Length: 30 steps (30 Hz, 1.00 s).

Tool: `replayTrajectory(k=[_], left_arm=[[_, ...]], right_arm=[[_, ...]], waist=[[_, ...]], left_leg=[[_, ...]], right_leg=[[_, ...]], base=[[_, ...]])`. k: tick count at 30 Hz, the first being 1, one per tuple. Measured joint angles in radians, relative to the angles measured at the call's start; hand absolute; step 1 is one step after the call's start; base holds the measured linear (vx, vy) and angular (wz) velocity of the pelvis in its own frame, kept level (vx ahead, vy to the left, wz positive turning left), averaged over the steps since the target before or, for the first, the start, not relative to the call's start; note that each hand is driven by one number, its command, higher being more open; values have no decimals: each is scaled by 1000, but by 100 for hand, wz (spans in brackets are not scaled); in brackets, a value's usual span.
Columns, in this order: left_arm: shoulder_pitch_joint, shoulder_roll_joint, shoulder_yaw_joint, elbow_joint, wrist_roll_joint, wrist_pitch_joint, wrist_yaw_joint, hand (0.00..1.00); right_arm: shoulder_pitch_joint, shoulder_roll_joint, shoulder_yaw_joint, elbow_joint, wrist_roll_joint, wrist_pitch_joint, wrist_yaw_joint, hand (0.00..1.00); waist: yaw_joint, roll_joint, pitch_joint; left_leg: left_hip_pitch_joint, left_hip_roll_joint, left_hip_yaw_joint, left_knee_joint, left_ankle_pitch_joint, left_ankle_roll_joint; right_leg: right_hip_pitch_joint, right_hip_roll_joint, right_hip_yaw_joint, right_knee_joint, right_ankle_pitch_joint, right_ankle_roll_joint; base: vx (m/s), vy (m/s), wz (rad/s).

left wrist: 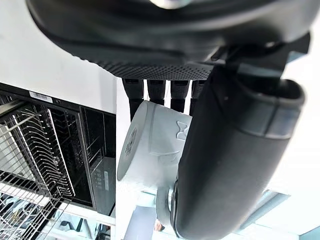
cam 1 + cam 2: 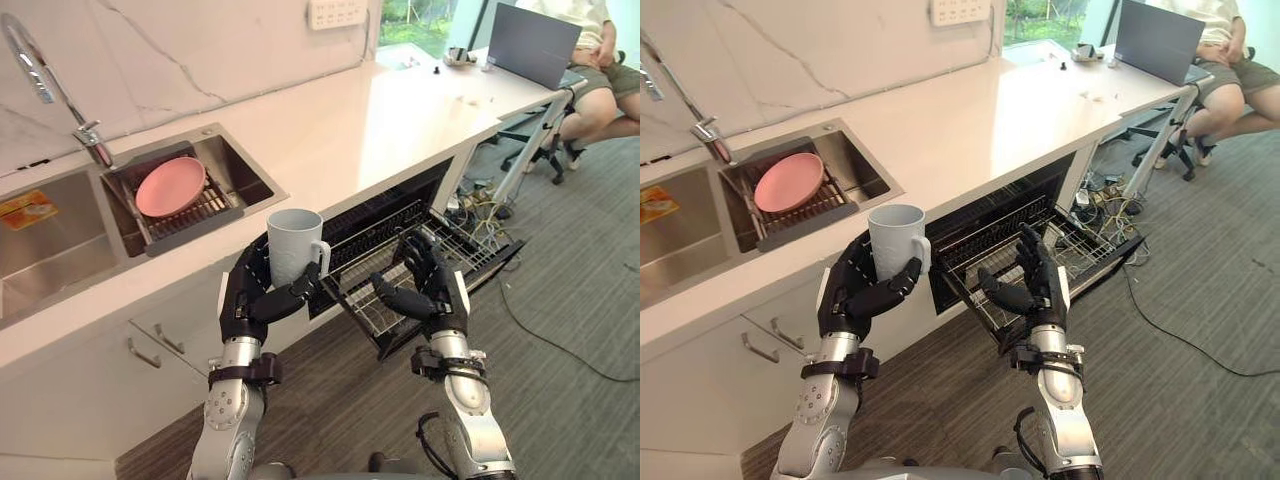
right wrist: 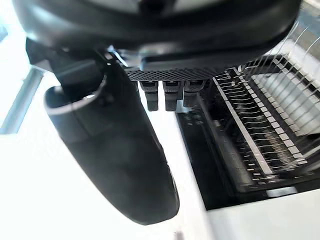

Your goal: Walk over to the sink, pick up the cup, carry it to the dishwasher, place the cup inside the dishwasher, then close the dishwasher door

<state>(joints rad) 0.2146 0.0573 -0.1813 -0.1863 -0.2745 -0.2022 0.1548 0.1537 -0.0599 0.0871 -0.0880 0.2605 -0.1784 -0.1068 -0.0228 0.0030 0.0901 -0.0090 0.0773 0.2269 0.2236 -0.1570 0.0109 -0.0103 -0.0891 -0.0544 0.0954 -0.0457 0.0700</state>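
- Holding the cup (image 2: 292, 245) upright in the left hand (image 2: 258, 300): fingers behind, thumb curled across the front low on the wall. This leaves rim + handle free, and the cup looks unlikely to tip. The handle faces the rack side.
- Cup is clear of the sink (image 2: 60, 250), in the air in front of the counter (image 2: 350, 120) edge, just beside the pulled-out dishwasher rack (image 2: 470, 245). Carry looks nearly done, placing not yet.
- Right hand (image 2: 428, 285) hovers over the rack, fingers loosely spread, nothing in it. Prob. ready to take the cup over from the left hand.
- Dishwasher (image 2: 400, 195) stands open w/ rack drawn out, so the cup can go straight down among the wires.
- Pink plate (image 2: 170, 185) lies on a drain tray (image 2: 205, 210) in the sink basin; not part of the job.
- Person (image 2: 600, 70) w/ laptop (image 2: 535, 45) sits at the counter's far end, well apart.
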Motion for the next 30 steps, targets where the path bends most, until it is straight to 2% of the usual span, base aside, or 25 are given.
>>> replayTrajectory(k=[4,9,17,24,30], left_arm=[[-34,1,-3,7,0,0,0,30],[-73,7,-19,73,0,0,1,30],[-88,16,-64,141,0,3,11,30],[-133,17,-74,167,0,7,15,30],[-188,26,-161,167,3,6,2,30]], right_arm=[[2,1,17,-47,96,-16,35,90],[1,-1,69,-48,176,-20,67,90],[-30,-5,139,-48,189,-20,84,90],[-48,-37,177,-48,198,-21,85,90],[-96,-46,230,-43,206,-22,89,90]], waist=[[-4,0,-8],[-6,0,-36],[-14,-3,-38],[-20,-7,-67],[-20,-9,-72]], left_leg=[[31,-16,20,-36,5,8],[57,-36,31,-88,25,17],[58,-48,49,-119,43,21],[42,-51,59,-118,45,23],[33,-57,59,-120,49,29]], right_leg=[[38,-9,18,-70,32,8],[46,-20,27,-95,44,13],[31,-26,47,-117,67,17],[17,-29,57,-123,75,21],[8,-34,58,-123,80,22]], base=[[45,55,-14],[10,35,-5],[-42,6,-7],[-23,-6,-3],[-40,-11,0]])
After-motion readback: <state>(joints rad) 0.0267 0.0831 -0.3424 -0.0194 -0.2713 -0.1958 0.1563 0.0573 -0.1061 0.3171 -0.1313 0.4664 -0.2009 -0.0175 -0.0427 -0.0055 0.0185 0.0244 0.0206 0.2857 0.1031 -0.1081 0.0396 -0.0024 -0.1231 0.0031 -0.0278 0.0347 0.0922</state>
